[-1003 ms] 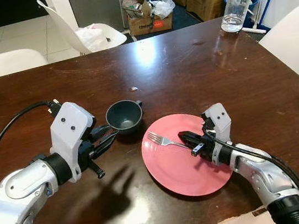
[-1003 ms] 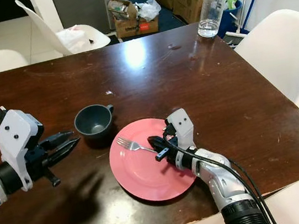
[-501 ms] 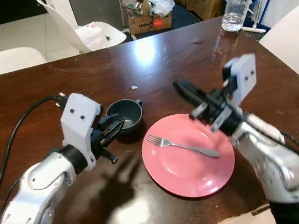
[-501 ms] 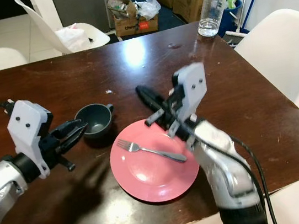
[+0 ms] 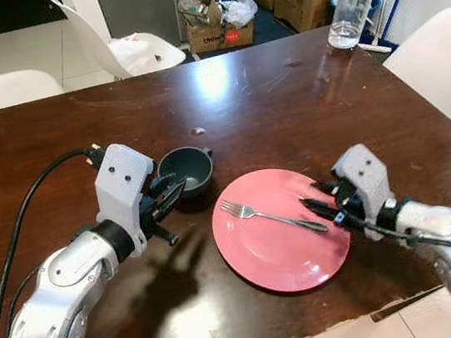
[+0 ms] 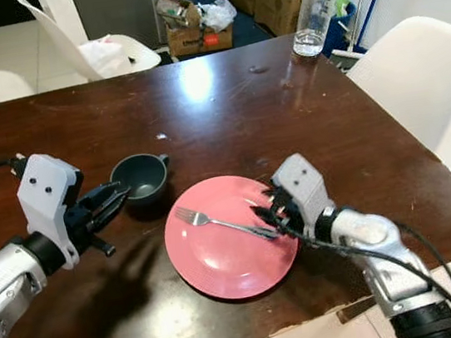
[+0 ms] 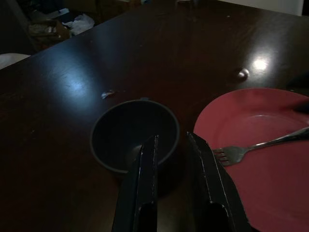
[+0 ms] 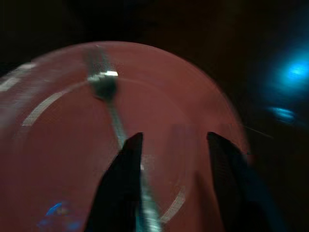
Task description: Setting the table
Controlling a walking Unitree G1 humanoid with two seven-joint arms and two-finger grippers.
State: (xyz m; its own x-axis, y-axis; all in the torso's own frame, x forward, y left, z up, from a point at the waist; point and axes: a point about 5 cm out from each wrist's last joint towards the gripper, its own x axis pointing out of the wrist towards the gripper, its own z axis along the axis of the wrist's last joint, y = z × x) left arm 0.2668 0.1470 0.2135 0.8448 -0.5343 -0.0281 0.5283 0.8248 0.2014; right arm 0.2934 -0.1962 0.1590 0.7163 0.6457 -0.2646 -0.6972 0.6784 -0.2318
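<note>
I've got a dark bench point(image 5: 267, 104) carrying a cup point(image 5: 186, 169), a pink plate point(image 5: 274, 246), and a far-corner bottle point(image 5: 350, 0).

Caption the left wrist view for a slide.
Left gripper open at the rim of the cup, beside the plate holding a fork.

A round, flat pink plate point(image 5: 264, 252) lies near the front edge of the dark brown wooden surface point(image 5: 283, 102), a little right of its middle. A silver metal fork point(image 5: 272, 215) rests across the plate, lying flat, its tines toward the far left and its handle reaching toward the plate's right rim. A small dark grey cup point(image 5: 185, 169) with a short handle on its far right side stands upright just beyond the plate's left edge, close beside it, mouth up.
</note>
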